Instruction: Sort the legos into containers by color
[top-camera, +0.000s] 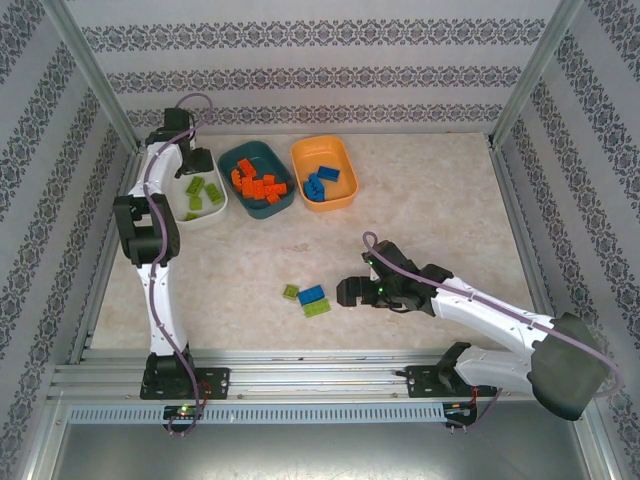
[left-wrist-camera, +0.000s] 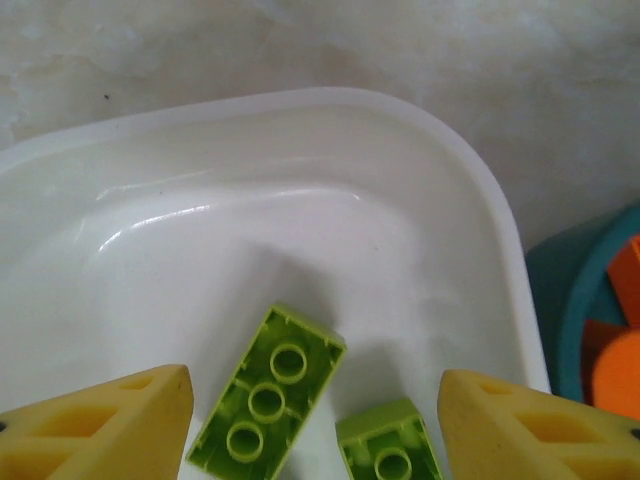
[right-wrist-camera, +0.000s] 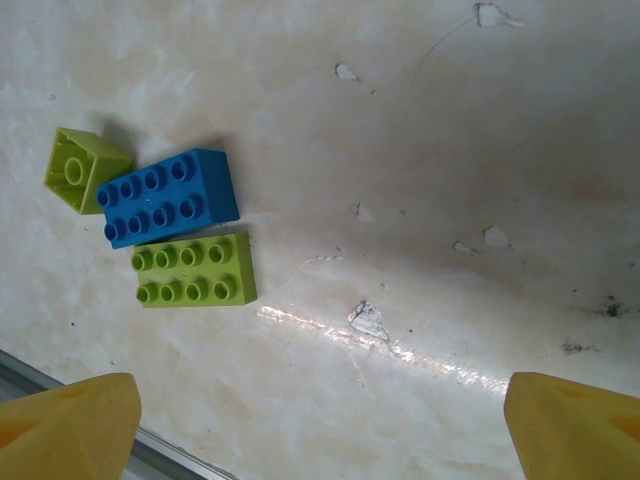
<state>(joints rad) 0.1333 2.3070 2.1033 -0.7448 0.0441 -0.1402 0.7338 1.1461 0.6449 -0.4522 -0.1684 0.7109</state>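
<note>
Right wrist: three loose legos (right-wrist-camera: 178, 222) ahead-left of the wide-spread, empty right tool (right-wrist-camera: 322, 425).

3 tubs (top-camera: 252, 153) in row far-left on table (top-camera: 430, 200), bricks (top-camera: 262, 187) inside; 3 loose bricks (top-camera: 311, 295) clustered mid-front.

Three tubs: one white tub (left-wrist-camera: 300, 220), one teal tub (top-camera: 252, 155), one orange tub (top-camera: 320, 152). Ahead of the right pincer (top-camera: 342, 292) lie three bricks: two green bricks (right-wrist-camera: 196, 268), one blue brick (right-wrist-camera: 168, 196).
</note>
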